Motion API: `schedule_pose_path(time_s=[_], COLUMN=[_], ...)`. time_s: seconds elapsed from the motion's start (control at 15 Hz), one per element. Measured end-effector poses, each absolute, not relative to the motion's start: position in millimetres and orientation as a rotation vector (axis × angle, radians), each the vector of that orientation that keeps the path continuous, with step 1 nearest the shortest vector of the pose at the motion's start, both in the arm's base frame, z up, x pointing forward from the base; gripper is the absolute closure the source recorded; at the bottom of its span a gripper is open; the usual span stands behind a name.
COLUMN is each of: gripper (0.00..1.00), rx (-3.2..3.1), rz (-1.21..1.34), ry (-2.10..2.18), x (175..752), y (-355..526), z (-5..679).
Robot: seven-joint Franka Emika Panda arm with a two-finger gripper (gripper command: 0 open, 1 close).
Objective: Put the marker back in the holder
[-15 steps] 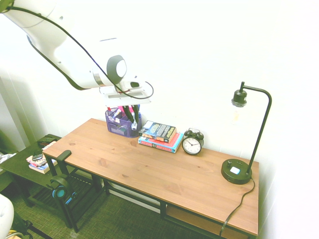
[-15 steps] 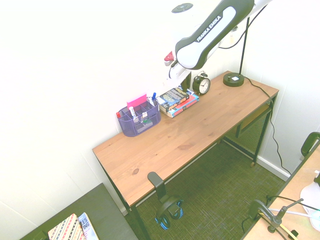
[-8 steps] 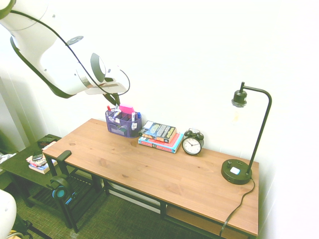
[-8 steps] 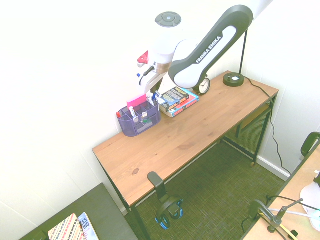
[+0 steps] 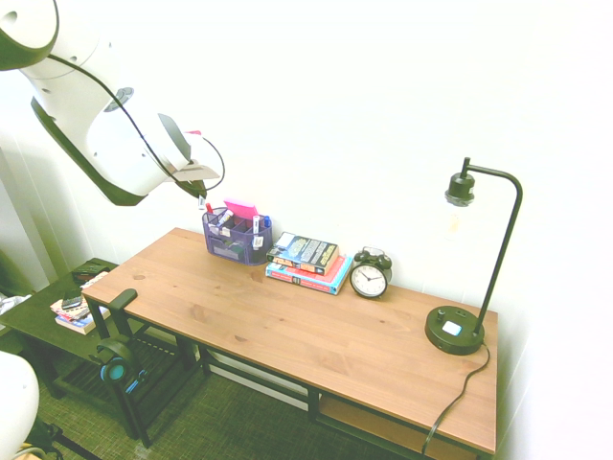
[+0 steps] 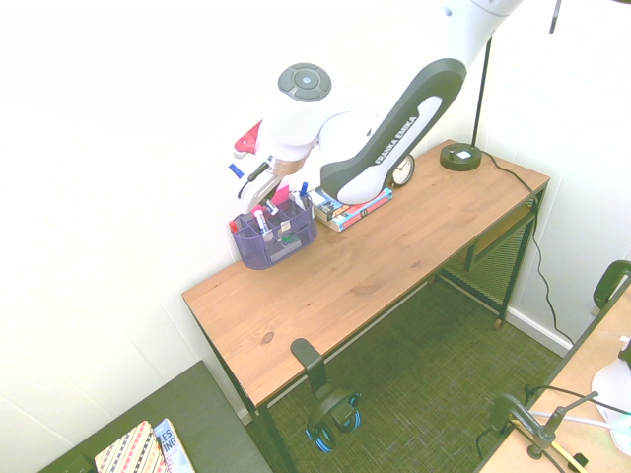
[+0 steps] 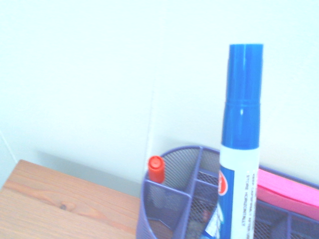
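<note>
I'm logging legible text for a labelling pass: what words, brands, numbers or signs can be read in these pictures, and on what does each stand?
"FRANKA EMIKA": on the black band of the robot arm, second exterior view.
Print along the marker barrel: too blurred to read.
Covers of the books: too small to read.
Dial of the alarm clock: numerals too small to read.
Books on the low side table: unreadable.

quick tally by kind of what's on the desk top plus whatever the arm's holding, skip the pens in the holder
holder: 1
book stack: 1
clock: 1
lamp: 1
marker, held in the air: 1
total: 5
</note>
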State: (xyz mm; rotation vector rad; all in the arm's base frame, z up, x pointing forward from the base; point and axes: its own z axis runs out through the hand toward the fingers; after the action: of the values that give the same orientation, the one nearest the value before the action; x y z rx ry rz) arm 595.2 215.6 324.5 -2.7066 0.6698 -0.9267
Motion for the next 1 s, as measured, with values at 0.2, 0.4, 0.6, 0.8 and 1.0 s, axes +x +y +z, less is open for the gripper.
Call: schedule_pose_path(time_s=[0.2,0.4,0.6,0.8,1.0], gripper=[1.0,1.0,1.0,0.0,0.0], rx=[-2.681,-2.662,-2.664,-2.659,-2.65], rz=[-0.949,-0.96,-0.948,-0.932,-0.919], ry=[0.64,0.627,0.62,0.636,0.652], x=[622,645,657,662,663], y=[228,231,234,230,228], z=[310,289,263,250,250])
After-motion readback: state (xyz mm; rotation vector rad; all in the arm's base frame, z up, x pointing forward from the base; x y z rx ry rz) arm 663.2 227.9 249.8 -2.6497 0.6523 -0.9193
